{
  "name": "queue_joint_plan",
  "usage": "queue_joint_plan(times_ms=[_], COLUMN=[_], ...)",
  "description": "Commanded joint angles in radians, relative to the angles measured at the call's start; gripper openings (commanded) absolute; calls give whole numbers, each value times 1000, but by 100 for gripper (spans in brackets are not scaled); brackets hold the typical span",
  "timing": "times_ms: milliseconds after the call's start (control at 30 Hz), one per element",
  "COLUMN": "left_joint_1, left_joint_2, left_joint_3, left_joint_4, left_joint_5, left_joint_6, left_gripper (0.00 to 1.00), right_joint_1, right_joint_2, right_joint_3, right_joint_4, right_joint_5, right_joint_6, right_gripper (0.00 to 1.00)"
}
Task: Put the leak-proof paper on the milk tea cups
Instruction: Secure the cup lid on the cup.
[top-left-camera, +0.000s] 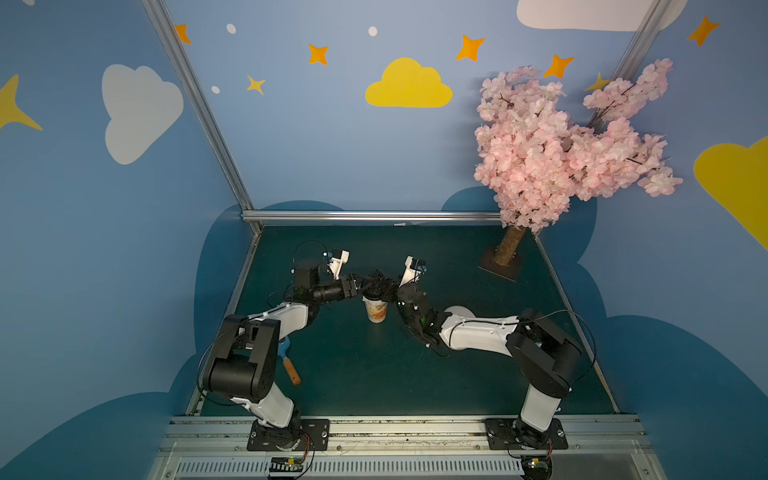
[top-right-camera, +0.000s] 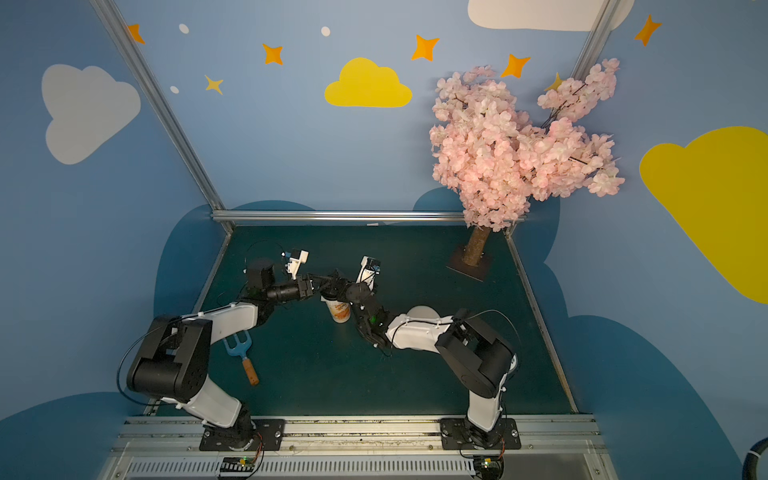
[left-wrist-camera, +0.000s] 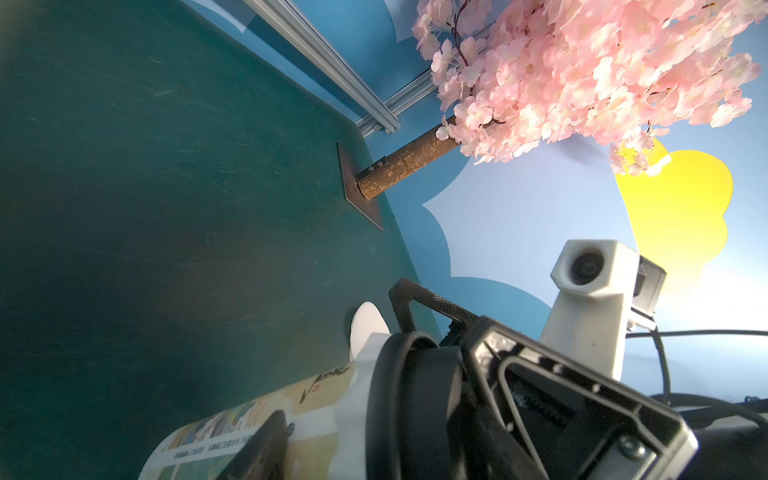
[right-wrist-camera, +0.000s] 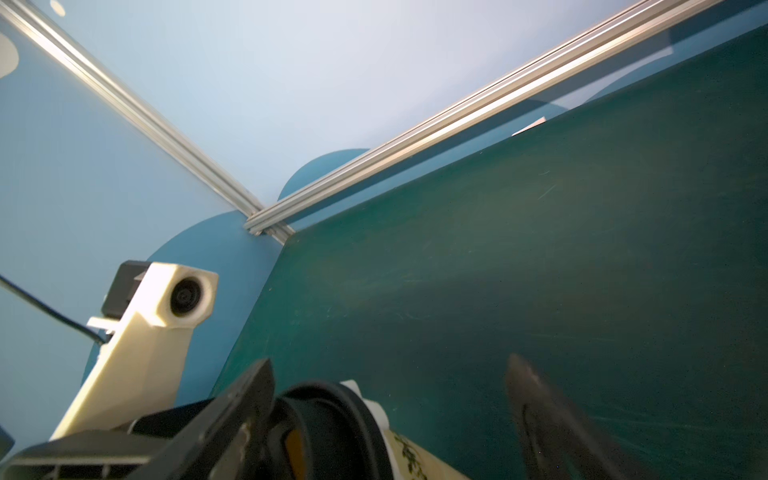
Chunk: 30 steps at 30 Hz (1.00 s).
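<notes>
The cup (top-left-camera: 377, 312) stands upright near the middle of the green table (top-left-camera: 374, 374), and both arms reach in to meet over it. A black lid (left-wrist-camera: 399, 374) sits at its mouth. The left gripper (top-left-camera: 362, 289) comes in from the side and holds its fingers open at the lid and the cup's side. In the left wrist view one of its fingers (left-wrist-camera: 266, 436) lies pressed flat against the printed wall. The right gripper (top-left-camera: 384, 289) is up at the lid from the opposite side with its jaws spread wide. In the right wrist view one finger (right-wrist-camera: 540, 415) stands well clear of the lid, so it clamps nothing. The paper (top-left-camera: 457, 311), a round white stack, lies flat on the table by the right forearm, which hides part of it in both top views. It is apart from the cup and neither gripper touches it. From where I stand I cannot tell whether anything sits between lid and rim. A blue fork (top-right-camera: 241, 353) with a wooden handle lies near the left arm. A pink blossom tree (top-left-camera: 561, 145) stands in the far corner on the right arm's side, well apart from everything.
</notes>
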Motion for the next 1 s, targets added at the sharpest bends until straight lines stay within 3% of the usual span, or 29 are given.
queue_joint_plan(times_ms=[0,100,200,400,633,767,967], left_joint_1=[-19,-19,-19,-20,-20,-21,-20], left_joint_2=[143,143,140,138,135,147,140], left_joint_3=[-94,-94,-91,-86,-80,-70,-50], left_joint_4=[-349,-356,-365,-382,-402,-415,-476], left_joint_5=[-205,-210,-212,-219,-224,-219,-235], left_joint_6=[115,115,115,121,130,135,150], left_gripper=[67,67,67,67,67,67,67], right_joint_1=[28,12,-53,-105,-206,-266,-280], right_joint_2=[158,140,78,-35,-135,-189,-283], right_joint_3=[-128,-143,-125,-64,148,206,99], right_joint_4=[-343,-290,-322,-398,-663,-677,-611], right_joint_5=[87,-38,-252,-398,-588,-746,-1002], right_joint_6=[-103,-134,-110,-142,-146,-138,-163], right_gripper=[89,89,89,89,90,91,90])
